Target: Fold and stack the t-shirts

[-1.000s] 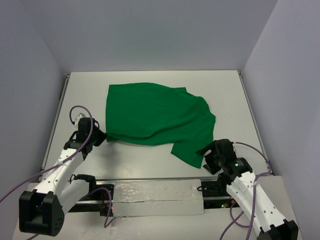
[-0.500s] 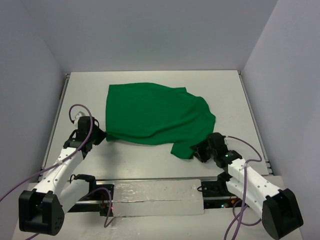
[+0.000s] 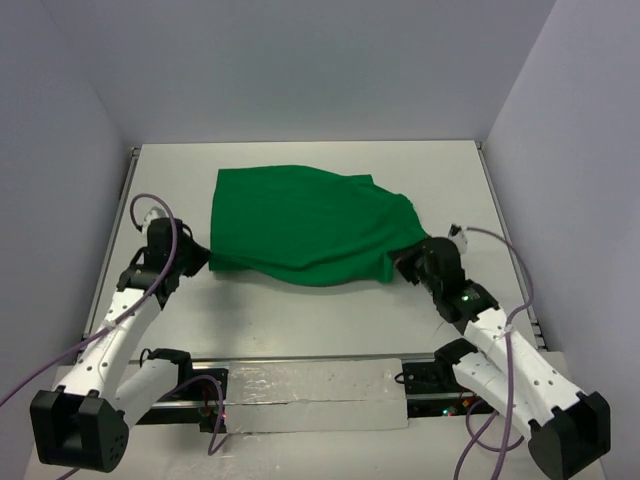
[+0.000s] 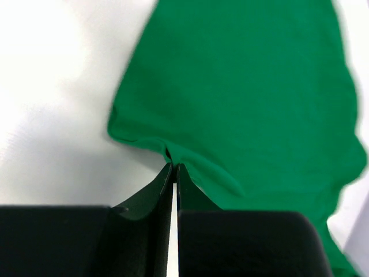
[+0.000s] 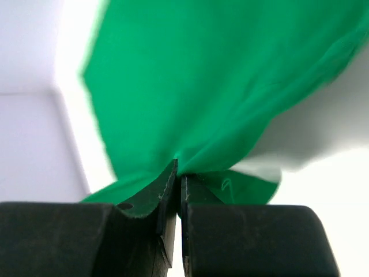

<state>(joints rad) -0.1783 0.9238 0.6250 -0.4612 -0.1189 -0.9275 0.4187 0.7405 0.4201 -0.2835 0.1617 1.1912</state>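
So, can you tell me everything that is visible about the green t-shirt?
The green t-shirt is plain, soft cloth, lightly wrinkled, spread mostly flat on the white table, toward its far middle. No label or print shows. The left gripper pinches its near left corner and the right gripper its near right corner, fingers closed on the fabric.

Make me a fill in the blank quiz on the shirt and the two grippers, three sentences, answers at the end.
1. The t-shirt on the table is plain ___ in colour.
2. The left gripper is shut on the t-shirt's near ___ corner.
3. The right gripper is ___ on the t-shirt's near right edge.
Missing words: green; left; shut.
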